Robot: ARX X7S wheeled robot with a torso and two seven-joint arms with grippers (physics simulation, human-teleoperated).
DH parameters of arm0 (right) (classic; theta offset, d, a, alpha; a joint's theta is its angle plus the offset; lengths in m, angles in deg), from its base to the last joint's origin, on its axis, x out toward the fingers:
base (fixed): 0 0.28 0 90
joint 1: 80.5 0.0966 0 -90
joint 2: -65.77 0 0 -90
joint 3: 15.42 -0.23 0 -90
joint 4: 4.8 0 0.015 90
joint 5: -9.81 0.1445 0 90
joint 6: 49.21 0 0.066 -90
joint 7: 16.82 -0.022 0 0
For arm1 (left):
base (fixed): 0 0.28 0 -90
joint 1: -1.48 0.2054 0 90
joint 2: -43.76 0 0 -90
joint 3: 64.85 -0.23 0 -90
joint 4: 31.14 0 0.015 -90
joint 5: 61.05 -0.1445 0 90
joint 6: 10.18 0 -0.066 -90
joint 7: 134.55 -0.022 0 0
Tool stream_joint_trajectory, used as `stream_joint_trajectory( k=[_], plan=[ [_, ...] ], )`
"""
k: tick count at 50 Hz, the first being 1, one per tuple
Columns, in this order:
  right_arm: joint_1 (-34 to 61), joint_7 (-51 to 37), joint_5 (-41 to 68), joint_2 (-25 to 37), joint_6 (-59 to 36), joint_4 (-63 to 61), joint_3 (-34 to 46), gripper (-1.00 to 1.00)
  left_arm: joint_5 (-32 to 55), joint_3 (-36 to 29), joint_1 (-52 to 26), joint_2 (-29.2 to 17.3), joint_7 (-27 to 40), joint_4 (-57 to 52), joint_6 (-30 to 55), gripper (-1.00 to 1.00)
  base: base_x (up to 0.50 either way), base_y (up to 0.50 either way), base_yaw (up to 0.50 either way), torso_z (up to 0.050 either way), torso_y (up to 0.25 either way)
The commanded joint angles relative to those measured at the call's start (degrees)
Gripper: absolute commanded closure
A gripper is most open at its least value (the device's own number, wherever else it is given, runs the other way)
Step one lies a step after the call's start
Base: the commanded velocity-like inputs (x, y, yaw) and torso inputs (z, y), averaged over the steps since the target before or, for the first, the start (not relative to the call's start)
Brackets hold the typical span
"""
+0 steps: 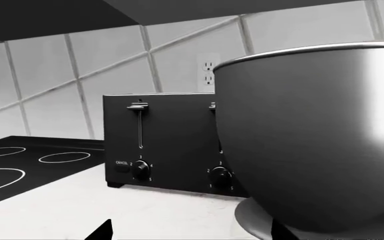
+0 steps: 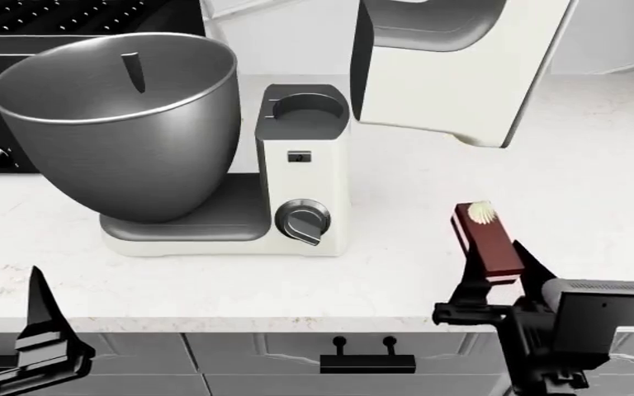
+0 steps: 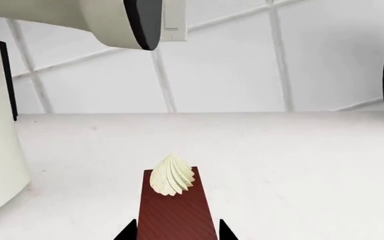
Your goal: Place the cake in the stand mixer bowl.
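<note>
- Cake (image 2: 484,239) on counter (image 2: 581,190), right of mixer, between right gripper's (image 2: 504,268) part-open fingers (contact unclear).
- Bowl (image 2: 119,115) empty; lift and drop left.
- Left gripper (image 2: 47,334) open, idle.

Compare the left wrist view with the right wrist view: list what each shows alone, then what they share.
Left wrist view only: the large rounded brushed-steel mixer bowl, a dark four-slot toaster with dials, a black cooktop with ring markings and a white wall outlet.

Right wrist view only: the small dark red cake slice with a cream swirl, lying between the right gripper fingers, and the mixer's white tilted-up head.

Both: the white countertop and the grey tiled wall.
</note>
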Motion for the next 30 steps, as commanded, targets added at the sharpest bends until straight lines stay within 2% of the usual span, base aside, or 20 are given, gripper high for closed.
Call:
stream_joint_trajectory(
  k=[1, 30],
  plan=[
    [-8.35, 2.88, -0.51, -0.59, -0.84, -0.52, 1.01, 1.00, -0.13, -0.45, -0.29, 0.13, -0.20, 0.21, 0.09, -1.00, 0.00, 0.00, 0.00, 0.000, 0.000],
    [-26.77, 0.38, -5.11, 0.49, 4.45, -11.78, 2.96, 1.00, -0.11, -1.28, -1.35, 0.09, 0.02, -0.19, 1.11, -1.00, 0.00, 0.00, 0.00, -0.002, 0.000]
  ],
)
